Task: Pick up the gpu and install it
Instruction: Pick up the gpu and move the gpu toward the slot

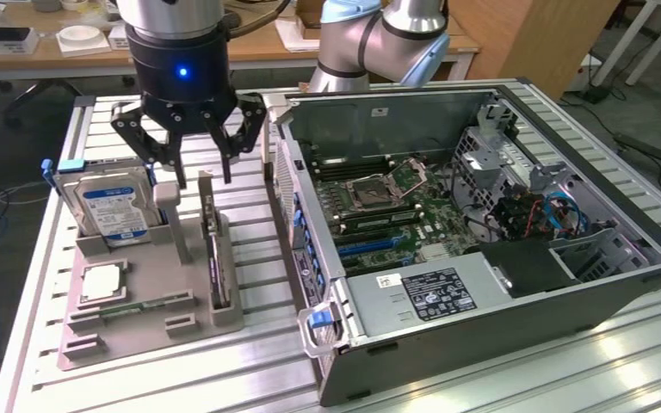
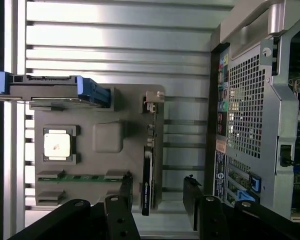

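Gripper [image 1: 202, 175] fingers spread wide, hanging just above the far end of the gpu [image 1: 216, 258], not touching. Card stands on edge in the grey holder [image 1: 147, 331] on the slatted table [image 1: 250, 379]. Hard drive [image 1: 107, 206] upright to the exterior view's left of it, open PC case [image 1: 515, 340] just beside on the exterior view's right.

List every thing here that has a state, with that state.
gripper: jaws open, holding nothing, above the gpu.
gpu: on edge in a slot of the holder, not installed.
hard drive: upright in the holder.
chip: flat in its recess.
computer case: lying down, side open.
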`<state>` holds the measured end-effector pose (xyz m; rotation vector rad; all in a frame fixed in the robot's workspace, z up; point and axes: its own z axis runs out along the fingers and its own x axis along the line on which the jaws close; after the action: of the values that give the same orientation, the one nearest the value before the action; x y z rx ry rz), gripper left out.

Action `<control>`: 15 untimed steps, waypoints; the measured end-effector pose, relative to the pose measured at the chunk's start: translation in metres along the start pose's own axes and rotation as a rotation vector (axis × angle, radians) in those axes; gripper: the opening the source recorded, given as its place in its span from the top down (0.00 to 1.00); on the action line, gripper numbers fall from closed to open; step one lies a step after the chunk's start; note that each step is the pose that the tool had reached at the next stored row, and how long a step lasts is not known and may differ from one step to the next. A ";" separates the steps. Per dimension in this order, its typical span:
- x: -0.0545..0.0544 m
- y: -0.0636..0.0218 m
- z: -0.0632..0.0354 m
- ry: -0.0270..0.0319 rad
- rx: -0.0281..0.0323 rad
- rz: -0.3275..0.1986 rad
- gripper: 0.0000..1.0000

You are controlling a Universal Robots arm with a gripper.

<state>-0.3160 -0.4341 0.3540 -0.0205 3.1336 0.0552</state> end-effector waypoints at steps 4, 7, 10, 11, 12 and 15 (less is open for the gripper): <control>0.000 -0.0001 0.0022 -0.0003 -0.0002 0.001 0.47; 0.000 -0.0002 0.0050 -0.0002 -0.0001 0.002 0.47; 0.000 -0.0003 0.0079 -0.0002 -0.0001 0.002 0.47; 0.000 -0.0003 0.0088 -0.0001 -0.0001 0.002 0.47; 0.000 -0.0003 0.0097 -0.0002 -0.0001 0.002 0.47; 0.000 -0.0004 0.0125 -0.0002 -0.0001 0.002 0.47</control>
<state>-0.3160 -0.4341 0.3415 -0.0176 3.1334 0.0554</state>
